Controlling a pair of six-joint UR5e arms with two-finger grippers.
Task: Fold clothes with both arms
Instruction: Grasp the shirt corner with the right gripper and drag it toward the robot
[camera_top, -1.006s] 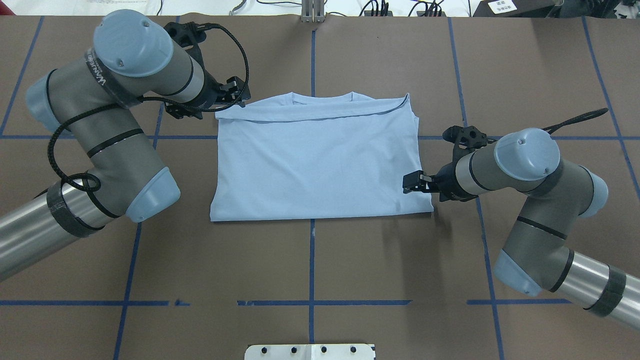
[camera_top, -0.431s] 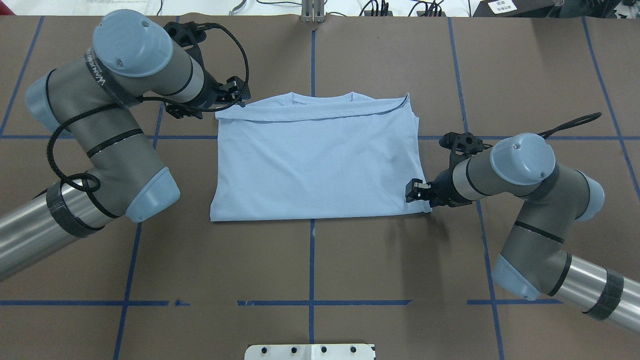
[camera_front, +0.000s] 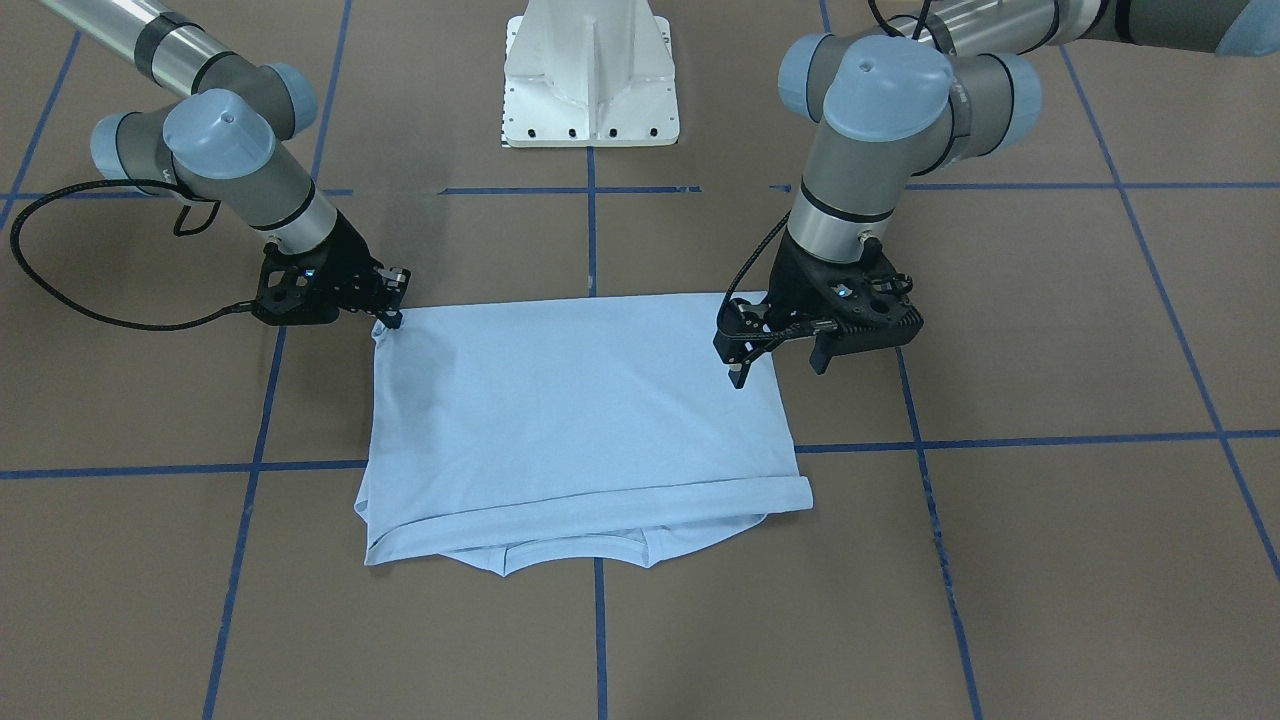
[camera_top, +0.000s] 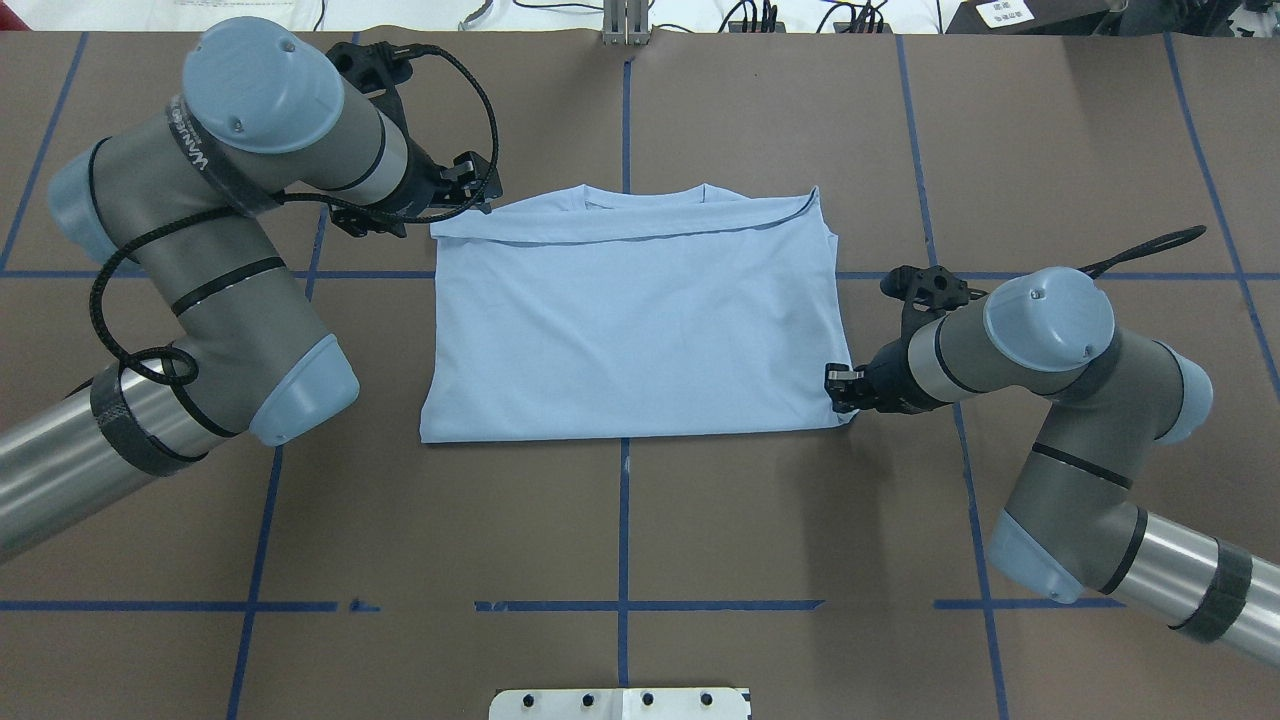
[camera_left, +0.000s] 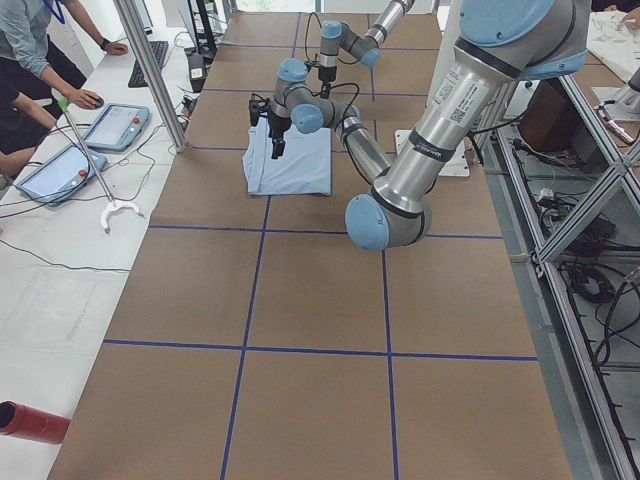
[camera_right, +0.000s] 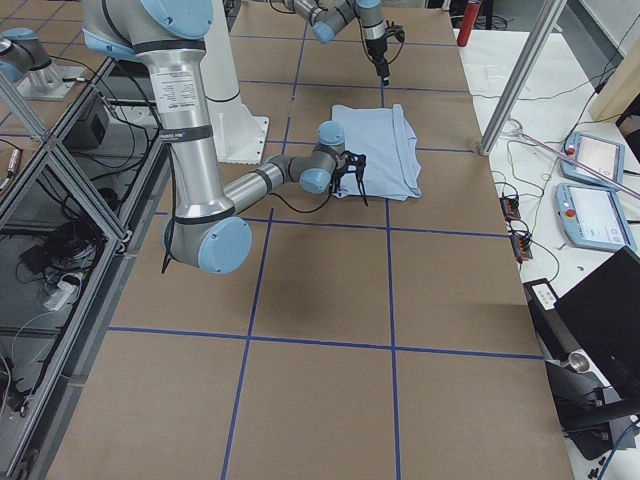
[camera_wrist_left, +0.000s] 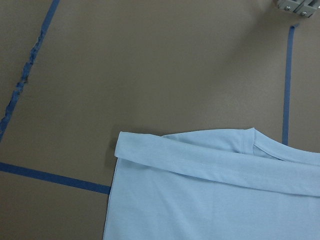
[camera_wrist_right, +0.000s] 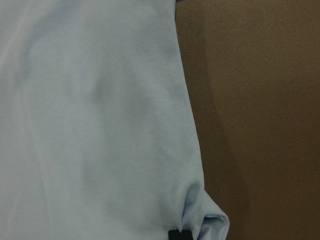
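Note:
The light blue T-shirt (camera_top: 630, 320) lies folded flat on the brown table, collar on the far side; its print is hidden. It also shows in the front-facing view (camera_front: 570, 400). My right gripper (camera_top: 838, 392) is low at the shirt's near right corner and shut on it. The right wrist view shows the cloth (camera_wrist_right: 100, 125) puckered at a black fingertip (camera_wrist_right: 179, 234). In the front-facing view the right gripper (camera_front: 392, 310) touches that corner. My left gripper (camera_front: 778, 368) is open and empty, hovering above the shirt's left edge. The left wrist view shows the shirt's far left corner (camera_wrist_left: 210, 200).
The white pedestal base (camera_front: 590, 70) stands on my side of the table. Blue tape lines (camera_top: 623, 500) cross the brown surface. A metal bracket (camera_top: 625, 25) sits at the far edge. Operators (camera_left: 30, 60) and tablets (camera_left: 115, 125) are beyond it.
My right gripper moved nearer and right, down to the shirt's near right corner, and closed on it; the corner puckered inward. The left arm barely moved.

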